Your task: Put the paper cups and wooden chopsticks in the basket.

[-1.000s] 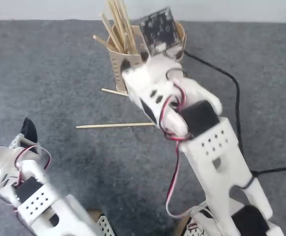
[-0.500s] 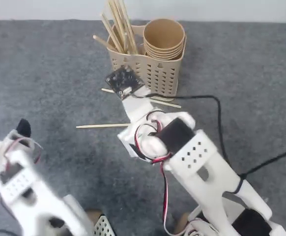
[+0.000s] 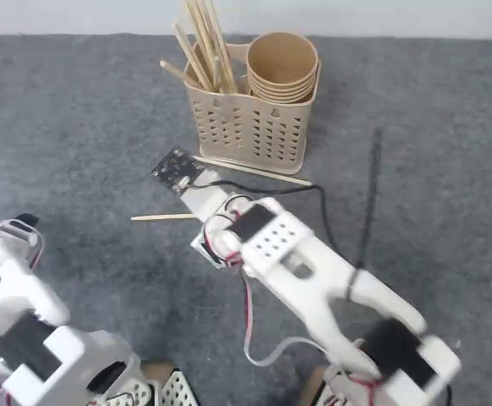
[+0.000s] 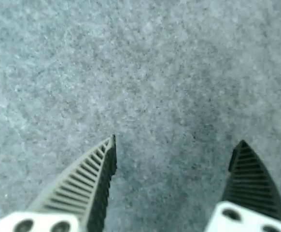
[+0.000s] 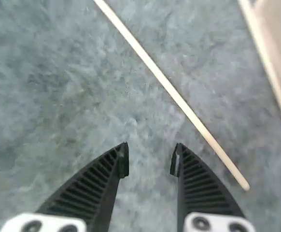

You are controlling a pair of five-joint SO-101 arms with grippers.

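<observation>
Most of the job looks done. The paper cups (image 3: 282, 61) that show are nested as 1 stack in the right-hand compartment of the basket (image 3: 254, 127). The basket stands at the middle of the far edge of the table (image 3: 449, 110), and a bundle of upright chopsticks (image 3: 202, 42) leans out of its left compartment. What remains, by my reading, is 2 chopsticks lying flat on the table. The first chopstick (image 3: 254, 171) lies just beside the basket's front wall, its long axis nearly parallel to that wall. It runs left to right, with its right end angled a little toward the near edge. The second chopstick (image 3: 163, 217) lies farther toward the near edge, apart from the basket, its long axis almost parallel to the far edge. Its free end points at the left edge and its other part passes under the right arm. In the right wrist view this stick crosses diagonally just ahead of the right gripper (image 5: 150, 145). That gripper's jaws stand a little apart with nothing between them, close over the table and beside the stick, not around it. The left gripper (image 4: 177, 140) hangs over bare table toward the left edge, jaws wide apart and empty.
</observation>
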